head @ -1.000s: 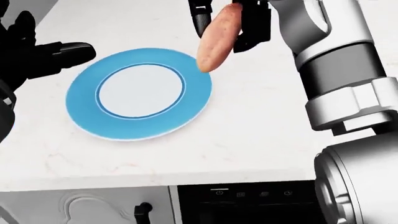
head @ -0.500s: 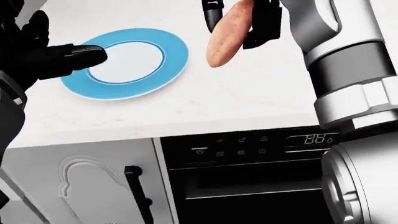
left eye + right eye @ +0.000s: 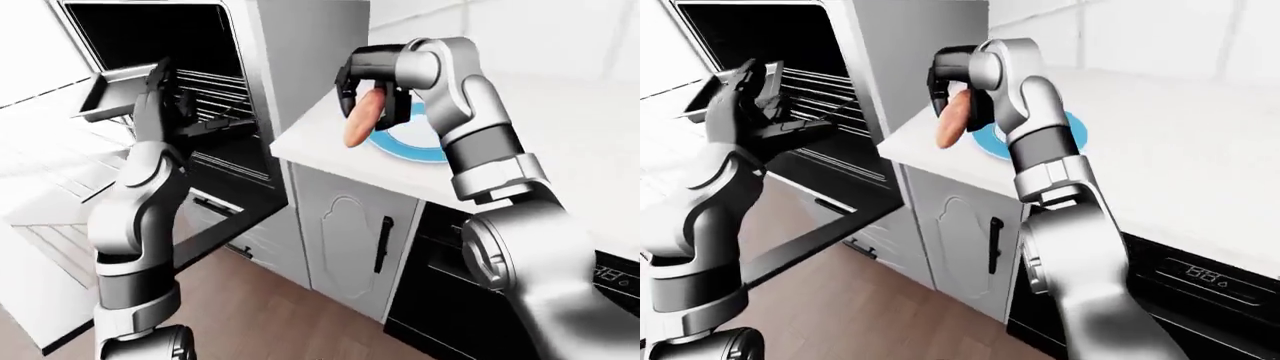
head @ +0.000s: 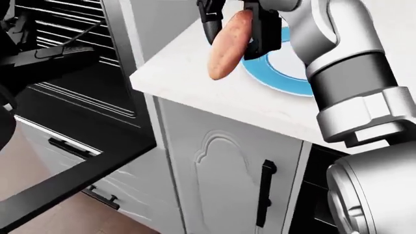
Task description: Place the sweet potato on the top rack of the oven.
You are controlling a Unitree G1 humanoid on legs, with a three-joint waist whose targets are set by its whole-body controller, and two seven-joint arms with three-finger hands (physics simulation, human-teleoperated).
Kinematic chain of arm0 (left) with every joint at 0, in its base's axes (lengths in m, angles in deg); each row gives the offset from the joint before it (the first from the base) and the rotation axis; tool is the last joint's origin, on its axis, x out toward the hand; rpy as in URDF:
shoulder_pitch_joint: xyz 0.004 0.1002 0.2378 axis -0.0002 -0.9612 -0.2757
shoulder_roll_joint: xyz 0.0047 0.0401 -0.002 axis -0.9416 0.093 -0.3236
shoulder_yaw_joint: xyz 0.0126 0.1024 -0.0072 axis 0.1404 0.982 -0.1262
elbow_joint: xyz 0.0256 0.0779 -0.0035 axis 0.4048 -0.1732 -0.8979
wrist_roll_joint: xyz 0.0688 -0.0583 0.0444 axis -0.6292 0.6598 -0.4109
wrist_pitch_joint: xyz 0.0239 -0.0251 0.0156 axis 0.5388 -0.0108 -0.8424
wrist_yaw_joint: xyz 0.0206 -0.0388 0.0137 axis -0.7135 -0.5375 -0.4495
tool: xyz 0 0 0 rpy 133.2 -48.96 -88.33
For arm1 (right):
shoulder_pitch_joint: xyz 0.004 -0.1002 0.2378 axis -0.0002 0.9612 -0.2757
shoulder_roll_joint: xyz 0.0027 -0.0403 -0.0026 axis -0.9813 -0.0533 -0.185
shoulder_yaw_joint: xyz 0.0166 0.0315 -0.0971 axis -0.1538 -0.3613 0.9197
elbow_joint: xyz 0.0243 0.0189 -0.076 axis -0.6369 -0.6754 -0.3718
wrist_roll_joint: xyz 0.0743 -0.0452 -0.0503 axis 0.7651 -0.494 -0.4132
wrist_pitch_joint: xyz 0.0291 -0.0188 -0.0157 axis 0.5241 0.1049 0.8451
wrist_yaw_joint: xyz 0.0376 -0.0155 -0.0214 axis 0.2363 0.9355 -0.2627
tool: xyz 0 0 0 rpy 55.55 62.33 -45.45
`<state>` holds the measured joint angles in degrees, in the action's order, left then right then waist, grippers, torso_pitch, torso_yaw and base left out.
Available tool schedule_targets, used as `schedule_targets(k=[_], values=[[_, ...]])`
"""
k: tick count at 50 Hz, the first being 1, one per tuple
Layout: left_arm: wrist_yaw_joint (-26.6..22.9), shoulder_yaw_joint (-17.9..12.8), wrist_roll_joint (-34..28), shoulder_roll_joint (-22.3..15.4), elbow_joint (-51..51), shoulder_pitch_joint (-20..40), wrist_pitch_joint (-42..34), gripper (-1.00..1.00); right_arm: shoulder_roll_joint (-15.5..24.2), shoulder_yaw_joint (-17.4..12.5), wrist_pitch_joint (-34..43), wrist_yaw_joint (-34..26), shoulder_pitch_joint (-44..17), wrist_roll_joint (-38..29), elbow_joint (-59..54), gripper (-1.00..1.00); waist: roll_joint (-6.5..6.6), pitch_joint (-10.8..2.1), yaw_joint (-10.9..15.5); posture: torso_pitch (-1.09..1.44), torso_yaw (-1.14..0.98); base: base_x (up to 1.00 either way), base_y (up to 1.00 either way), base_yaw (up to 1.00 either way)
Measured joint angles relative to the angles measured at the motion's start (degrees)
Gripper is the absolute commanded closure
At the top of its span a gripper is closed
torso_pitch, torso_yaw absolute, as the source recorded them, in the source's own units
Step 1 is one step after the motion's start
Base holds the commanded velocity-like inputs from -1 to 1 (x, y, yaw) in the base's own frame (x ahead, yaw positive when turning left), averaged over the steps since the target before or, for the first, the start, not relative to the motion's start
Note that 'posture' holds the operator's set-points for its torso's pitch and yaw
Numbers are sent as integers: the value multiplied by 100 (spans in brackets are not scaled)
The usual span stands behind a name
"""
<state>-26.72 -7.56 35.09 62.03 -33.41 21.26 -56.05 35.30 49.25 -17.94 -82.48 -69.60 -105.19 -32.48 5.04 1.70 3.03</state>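
My right hand (image 4: 235, 22) is shut on the sweet potato (image 4: 227, 46), an orange-tan tuber that hangs downward from the fingers over the left edge of the white counter (image 4: 195, 92). The oven (image 3: 170, 45) stands open to the left, with its wire racks (image 3: 215, 86) showing and its black door (image 4: 65, 190) folded down. My left hand (image 3: 158, 105) is open and empty, raised with fingers up in front of the oven opening. The sweet potato also shows in the left-eye view (image 3: 362, 120), to the right of the oven's side wall.
A blue-rimmed plate (image 4: 289, 73) lies on the counter behind the sweet potato. Below is a white cabinet door with a black handle (image 4: 263, 195). A black appliance with a display (image 3: 1200, 277) sits under the counter at the right. Wood floor (image 3: 260, 315) lies below.
The camera has swung left: the plate and counter slid right and the open oven came into view. The right hand still holds the sweet potato, now over the counter's left edge.
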Motion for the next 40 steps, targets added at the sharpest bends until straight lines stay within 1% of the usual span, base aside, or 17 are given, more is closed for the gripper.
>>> schedule_targets(k=[2, 4, 6, 8, 10, 11, 12, 14, 16, 21, 25, 27, 29, 31, 34, 38, 40], values=[[16, 10, -17, 2, -16, 10, -22, -100, 17, -4, -16, -17, 15, 1, -23, 100, -163, -13, -7, 0, 0, 0, 0, 100], [11, 35, -10, 11, 27, 17, -24, -100, 53, -34, 1, -25, 1, -15, 23, 100, -336, 48, -54, 0, 0, 0, 0, 100], [2, 50, 5, 18, 62, 10, -25, -100, 68, -54, 18, -21, -17, -27, 107, 100, -470, 117, -116, 0, 0, 0, 0, 100], [-3, 56, 11, 20, 61, 6, -27, -100, 66, -57, 15, -11, -41, -26, 144, 100, -593, 148, -158, 0, 0, 0, 0, 100], [-3, 56, 13, 14, 62, 31, -31, -100, 69, -58, 10, -4, -58, -23, 151, 100, -786, 126, -179, 0, 0, 0, 0, 100], [-6, 63, 16, 25, 73, 62, -25, -100, 92, -67, 10, 1, -64, -26, 154, 100, -884, 62, -224, 0, 0, 0, 0, 100], [-15, 97, 22, 72, 76, 48, -8, -100, 121, -89, 15, 14, -14, -33, 163, 100, -855, 63, -270, 0, 0, 0, 0, 100], [-46, 169, 49, 83, 41, 2, -17, -100, 131, -100, 40, 7, 52, -59, 73, 100, -860, 83, -229, 0, 0, 0, 0, 100], [-54, 158, 60, 70, 12, 9, -49, -100, 122, -83, 49, -5, 41, -77, -2, 100, -775, 68, -190, 0, 0, 0, 0, 100], [-27, 106, 47, 45, 74, 66, -38, -100, 140, -93, 39, -5, 17, -71, 38, 100, -329, 118, -218, 0, 0, 0, 0, 100], [-28, 109, 56, 30, 104, 101, -11, -100, 157, -103, 42, 5, -55, -81, 9, 100, 98, 61, -217, 0, 0, 0, 0, 100], [-24, 61, 42, 8, 50, 57, 10, -100, 78, -72, 24, 38, -22, -73, 61, 100, 56, 109, -135, 0, 0, 0, 0, 100], [11, 6, 16, -3, -12, -16, -39, -100, 3, 5, -44, 51, 25, -51, 3, 100, 26, 50, -45, 0, 0, 0, 0, 100], [35, 0, -1, -9, -17, -2, -70, -100, 10, 17, -75, 30, 52, -53, -18, 100, -120, 8, -30, 0, 0, 0, 0, 100], [27, 22, 5, -2, 72, 19, -36, -100, 57, -33, -54, 14, 33, -75, 64, 100, -364, 70, -85, 0, 0, 0, 0, 100], [8, 41, 15, -2, 48, 38, -16, -100, 66, -55, -49, 28, -21, -73, 125, 100, -607, 116, -160, 0, 0, 0, 0, 100], [0, 51, 12, -4, 28, 71, -6, -100, 76, -59, -56, 40, -32, -70, 119, 100, -821, 86, -184, 0, 0, 0, 0, 100]])
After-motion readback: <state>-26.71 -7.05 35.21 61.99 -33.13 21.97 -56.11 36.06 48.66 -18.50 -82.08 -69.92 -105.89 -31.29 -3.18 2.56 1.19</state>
